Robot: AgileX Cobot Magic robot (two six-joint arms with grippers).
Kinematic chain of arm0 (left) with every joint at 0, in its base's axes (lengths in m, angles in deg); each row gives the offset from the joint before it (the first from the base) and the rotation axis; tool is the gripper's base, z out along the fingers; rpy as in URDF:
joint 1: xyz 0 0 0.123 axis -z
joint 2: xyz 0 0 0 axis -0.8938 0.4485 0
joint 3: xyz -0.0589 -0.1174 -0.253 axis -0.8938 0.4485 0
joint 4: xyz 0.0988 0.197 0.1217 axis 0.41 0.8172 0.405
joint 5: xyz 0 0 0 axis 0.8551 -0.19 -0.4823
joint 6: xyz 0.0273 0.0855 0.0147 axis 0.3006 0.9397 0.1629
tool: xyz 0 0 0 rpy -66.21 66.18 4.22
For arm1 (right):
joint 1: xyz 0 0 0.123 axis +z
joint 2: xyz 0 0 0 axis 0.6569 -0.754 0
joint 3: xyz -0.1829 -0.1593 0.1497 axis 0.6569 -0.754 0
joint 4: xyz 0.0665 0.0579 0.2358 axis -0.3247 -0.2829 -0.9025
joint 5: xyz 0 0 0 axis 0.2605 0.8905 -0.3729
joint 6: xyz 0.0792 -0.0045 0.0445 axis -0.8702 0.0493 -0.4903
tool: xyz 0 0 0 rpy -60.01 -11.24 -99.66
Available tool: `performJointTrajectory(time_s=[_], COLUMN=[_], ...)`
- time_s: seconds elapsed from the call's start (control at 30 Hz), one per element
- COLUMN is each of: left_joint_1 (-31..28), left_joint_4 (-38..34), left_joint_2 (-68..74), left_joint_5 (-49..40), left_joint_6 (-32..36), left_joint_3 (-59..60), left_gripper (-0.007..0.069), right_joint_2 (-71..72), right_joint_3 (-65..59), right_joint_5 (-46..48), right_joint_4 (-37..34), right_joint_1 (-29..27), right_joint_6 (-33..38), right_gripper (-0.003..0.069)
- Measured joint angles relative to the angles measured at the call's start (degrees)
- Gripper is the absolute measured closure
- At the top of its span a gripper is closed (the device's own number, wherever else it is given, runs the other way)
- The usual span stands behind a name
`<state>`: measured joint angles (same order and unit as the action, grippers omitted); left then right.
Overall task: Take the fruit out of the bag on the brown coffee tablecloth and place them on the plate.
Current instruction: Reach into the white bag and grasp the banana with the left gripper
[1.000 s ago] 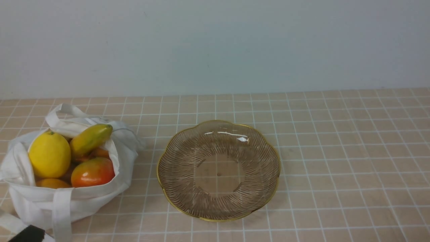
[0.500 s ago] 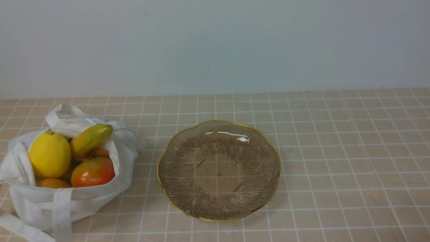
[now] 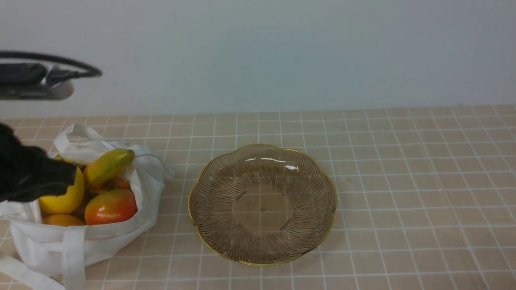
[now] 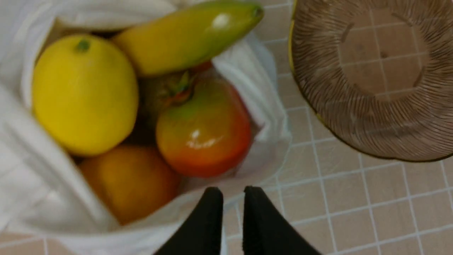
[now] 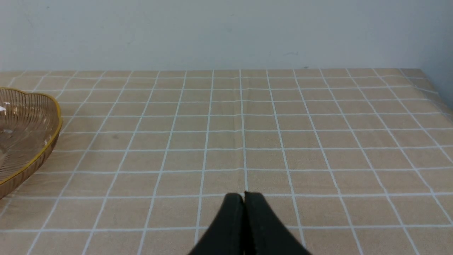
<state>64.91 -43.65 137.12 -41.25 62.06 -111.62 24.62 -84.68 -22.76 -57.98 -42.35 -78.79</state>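
The white bag (image 3: 44,245) lies at the left of the brown coffee tablecloth (image 3: 403,181), mouth open. In it are the fruit: a yellow lemon (image 4: 85,94), a banana (image 4: 191,33) with a green tip, a red-orange mango (image 4: 205,131) and an orange piece (image 4: 131,180). My left gripper (image 3: 68,177) hovers over the bag, hiding part of the lemon (image 3: 66,197). In the left wrist view the left gripper (image 4: 233,189) shows a narrow gap with nothing in it, above the bag's near edge. The empty plate (image 3: 225,181) sits mid-table. My right gripper (image 5: 244,194) is shut over bare cloth.
A pale wall stands behind the table. The left arm's wrist and cable (image 3: 36,76) show blurred at the upper left. The cloth's right edge (image 5: 435,92) falls away in the right wrist view, with the plate's rim (image 5: 53,134) at that view's left side.
My left arm has swung in from the left over the bag and now covers part of the lemon. The fruit, bag and plate have not moved.
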Motion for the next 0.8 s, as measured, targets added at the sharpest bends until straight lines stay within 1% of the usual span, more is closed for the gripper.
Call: performJointTrajectory(time_s=[0.07,0.1,0.13,0.17,0.2,0.23,0.27,0.3,0.37,0.43,0.47,0.5,0.53,0.7,0.73,0.77,0.8], left_joint_1=[1.3,1.3,2.7,3.1,4.2,5.0,5.4,7.4,8.8,10.1,10.1,10.4,10.5,10.4,10.4,10.4,10.4], left_joint_4=[0.0,0.0,0.5,0.7,1.3,1.7,1.8,3.6,5.5,8.1,8.1,9.8,10.5,13.5,14.3,16.3,16.6], left_joint_2=[4.2,4.2,7.6,8.2,10.1,11.3,11.9,14.5,16.2,18.1,18.3,19.5,20.2,22.3,22.8,23.9,23.9], left_joint_5=[0.1,0.1,0.4,0.5,1.0,1.4,1.5,2.9,4.6,6.7,6.7,8.5,9.3,11.2,11.5,11.9,12.0], left_joint_6=[0.8,0.8,1.1,1.2,2.2,3.1,3.3,7.0,10.9,14.7,14.7,16.2,16.4,16.4,16.2,15.2,15.0], left_joint_3=[-2.9,-2.9,-5.7,-6.2,-7.4,-8.3,-8.5,-9.5,-9.7,-9.7,-9.7,-9.7,-9.7,-9.7,-9.7,-9.7,-9.7], left_gripper=[0.0454,0.0454,0.0370,0.0350,0.0286,0.0241,0.0230,0.0120,0.0034,-0.0034,-0.0034,-0.0055,-0.0058,-0.0051,-0.0043,-0.0002,0.0004], right_joint_2=[0.0,0.0,0.0,0.0,0.0,0.0,0.0,0.0,0.0,0.0,0.0,0.0,0.0,0.0,0.0,0.0,0.0], right_joint_3=[0.0,0.0,0.0,0.0,0.0,0.0,0.0,0.0,0.0,0.0,0.0,0.0,0.0,0.0,0.0,0.0,0.0], right_joint_5=[0.0,0.0,0.0,0.0,0.0,0.0,0.0,0.0,0.0,0.0,0.0,0.0,0.0,0.0,0.0,0.0,0.0], right_joint_4=[0.0,0.0,0.0,0.0,0.0,0.0,0.0,0.0,0.0,0.0,0.0,0.0,0.0,0.0,0.0,0.0,0.0], right_joint_1=[0.0,0.0,0.0,0.0,0.0,0.0,0.0,0.0,0.0,0.0,0.0,0.0,0.0,0.0,0.0,0.0,0.0], right_joint_6=[0.0,0.0,0.0,0.0,0.0,0.0,0.0,0.0,0.0,0.0,0.0,0.0,0.0,0.0,0.0,0.0,0.0], right_gripper=[0.0676,0.0676,0.0676,0.0676,0.0676,0.0676,0.0676,0.0676,0.0676,0.0676,0.0676,0.0676,0.0676,0.0676,0.0676,0.0676,0.0676])
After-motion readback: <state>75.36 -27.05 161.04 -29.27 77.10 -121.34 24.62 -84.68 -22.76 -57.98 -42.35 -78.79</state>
